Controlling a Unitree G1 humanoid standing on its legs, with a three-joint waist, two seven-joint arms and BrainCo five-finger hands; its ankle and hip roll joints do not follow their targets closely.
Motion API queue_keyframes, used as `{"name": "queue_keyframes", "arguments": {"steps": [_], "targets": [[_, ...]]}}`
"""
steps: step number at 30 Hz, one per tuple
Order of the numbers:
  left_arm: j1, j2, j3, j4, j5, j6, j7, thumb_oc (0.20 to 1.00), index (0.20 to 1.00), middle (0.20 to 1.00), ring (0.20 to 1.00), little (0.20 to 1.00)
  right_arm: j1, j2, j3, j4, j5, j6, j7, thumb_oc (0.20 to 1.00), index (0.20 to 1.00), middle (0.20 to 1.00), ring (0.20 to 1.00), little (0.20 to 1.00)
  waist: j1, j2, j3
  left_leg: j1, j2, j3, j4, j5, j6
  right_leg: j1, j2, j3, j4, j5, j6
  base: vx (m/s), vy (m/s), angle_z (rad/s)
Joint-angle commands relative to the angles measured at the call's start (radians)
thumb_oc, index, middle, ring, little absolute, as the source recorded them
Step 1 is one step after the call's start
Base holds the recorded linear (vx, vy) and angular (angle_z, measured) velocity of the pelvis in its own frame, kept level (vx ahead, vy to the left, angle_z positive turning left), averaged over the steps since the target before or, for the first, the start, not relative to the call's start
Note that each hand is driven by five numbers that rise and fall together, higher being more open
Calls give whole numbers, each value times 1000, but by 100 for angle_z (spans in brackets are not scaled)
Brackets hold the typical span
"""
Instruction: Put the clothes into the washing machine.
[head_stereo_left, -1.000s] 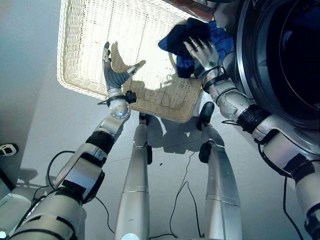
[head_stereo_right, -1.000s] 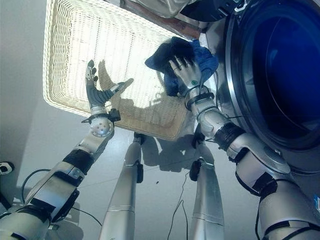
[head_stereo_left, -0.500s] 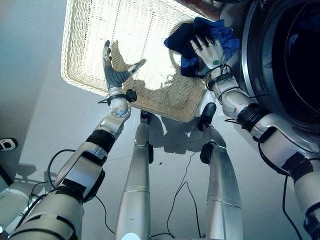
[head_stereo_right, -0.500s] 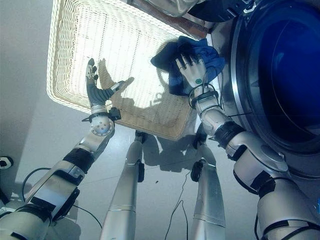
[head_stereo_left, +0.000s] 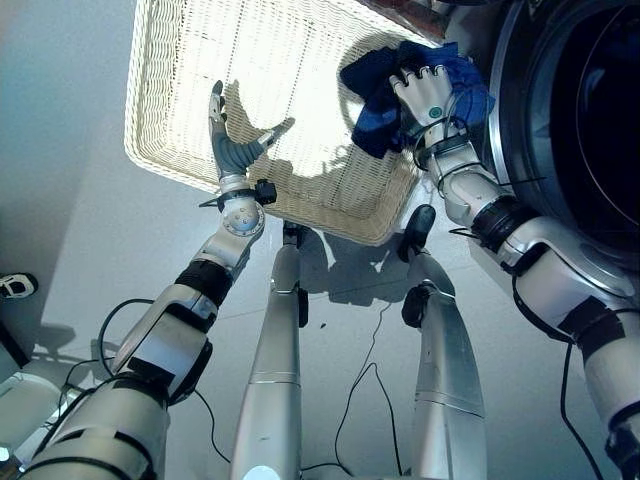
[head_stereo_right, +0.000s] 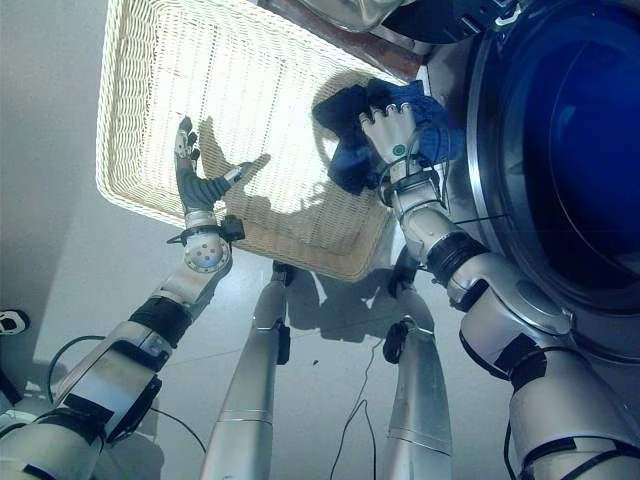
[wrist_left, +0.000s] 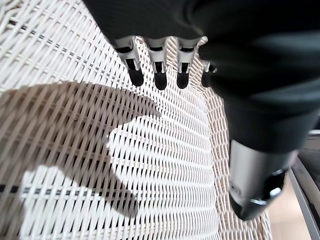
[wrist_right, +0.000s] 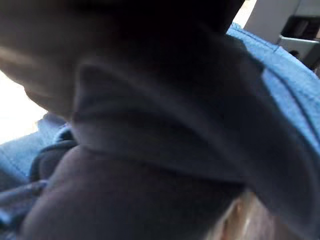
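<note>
The basket (head_stereo_left: 180, 80) lies on the floor (head_stereo_left: 60, 200), left of the washer (head_stereo_left: 570, 120). The clothes (head_stereo_left: 375, 95) sit at the basket's right edge, beside the washer, under the right hand (head_stereo_left: 428, 95). The left hand (head_stereo_left: 232, 150) is over the basket's near side.

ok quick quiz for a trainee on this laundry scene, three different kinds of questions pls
1. True or false: the left hand holds a garment.
2. Multiple choice: the blue clothes are A) deep inside the washing machine, B) at the wicker basket corner nearest the machine, C) on the floor.
3. Fill in: the right hand is curled on the ____.

Key: 1 false, it is open over the basket; 2 B; 3 blue clothes.
</note>
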Motion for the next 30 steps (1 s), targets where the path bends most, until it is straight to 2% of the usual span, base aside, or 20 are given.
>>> {"name": "queue_keyframes", "arguments": {"steps": [1,9,13,14,15,16,17,18,20,21,22,24,26,30], "targets": [[-25,-34,32,-3,-25,-60,23,1000,1000,1000,1000,1000,17,-47,7,55,-11,1,-3,200,200,200,200,200,-34,80,-11,-53,-119,44,65,-23,101,25,85,-71,-145,139,79,0,0,0],[-14,-36,35,-8,-21,-67,30,1000,1000,1000,1000,1000,26,-57,5,48,-4,-14,-18,200,200,200,200,200,-40,77,-11,-55,-115,48,66,-23,101,24,88,-69,-147,139,77,0,0,0],[-12,-36,33,-12,-20,-67,31,1000,1000,1000,1000,1000,30,-60,1,37,66,-47,-32,200,200,200,200,200,-41,77,-11,-53,-115,48,66,-23,101,27,88,-68,-149,139,77,0,0,0],[-7,-37,33,-19,-17,-64,33,1000,1000,1000,1000,1000,38,-61,-11,18,178,-68,-47,200,200,200,200,200,-42,78,-11,-54,-115,48,66,-22,100,26,88,-67,-147,139,76,0,0,0],[-7,-37,33,-19,-17,-64,33,1000,1000,1000,1000,1000,38,-61,-11,18,178,-68,-47,200,200,200,200,200,-42,78,-11,-54,-115,48,66,-22,100,26,88,-67,-147,139,76,0,0,0],[-1,-37,36,-28,-16,-59,37,1000,1000,1000,1000,1000,55,-60,-43,-25,371,-134,-36,200,200,200,200,200,-44,78,-11,-56,-116,47,65,-22,100,23,90,-65,-149,140,75,0,0,0],[0,-37,38,-30,-16,-57,37,1000,1000,1000,1000,1000,59,-59,-53,-36,428,-154,-42,200,200,200,200,200,-45,77,-11,-56,-116,47,64,-22,100,23,91,-65,-148,139,75,0,0,0],[6,-34,45,-36,-15,-54,32,1000,1000,1000,1000,1000,87,-44,-113,-93,605,-191,-34,200,200,200,200,200,-46,76,-11,-55,-115,47,61,-20,97,22,93,-64,-146,136,73,0,0,0],[15,-32,53,-45,-11,-49,26,1000,1000,1000,1000,1000,118,-31,-173,-159,767,-227,-14,200,200,200,200,200,-47,75,-11,-54,-115,48,61,-22,95,21,93,-61,-144,132,72,0,0,0],[32,-26,71,-57,-7,-47,12,1000,1000,1000,1000,1000,171,-13,-261,-243,898,-289,-8,200,200,200,200,200,-50,72,-11,-55,-115,49,62,-24,93,18,95,-58,-139,128,72,0,0,0],[32,-26,71,-57,-7,-47,12,1000,1000,1000,1000,1000,171,-13,-261,-243,898,-289,-8,200,200,200,200,200,-50,72,-11,-55,-115,49,62,-24,93,18,95,-58,-139,128,72,0,0,0],[61,-19,97,-77,5,-40,5,1000,1000,1000,1000,1000,265,12,-382,-375,1094,-369,79,200,200,200,200,200,-61,63,-11,-54,-109,57,63,-26,90,13,98,-54,-129,122,71,0,0,0],[66,-15,103,-83,6,-35,5,1000,1000,1000,1000,1000,291,18,-407,-410,1154,-390,113,200,200,200,200,200,-66,59,-11,-53,-106,59,62,-27,89,11,100,-53,-127,120,71,0,0,0],[76,-1,121,-105,9,-12,17,1000,1000,1000,1000,1000,393,28,-491,-550,1318,-471,205,200,200,200,200,200,-87,41,-11,-47,-90,73,57,-28,83,11,102,-49,-122,116,73,2,25,-6]]}}
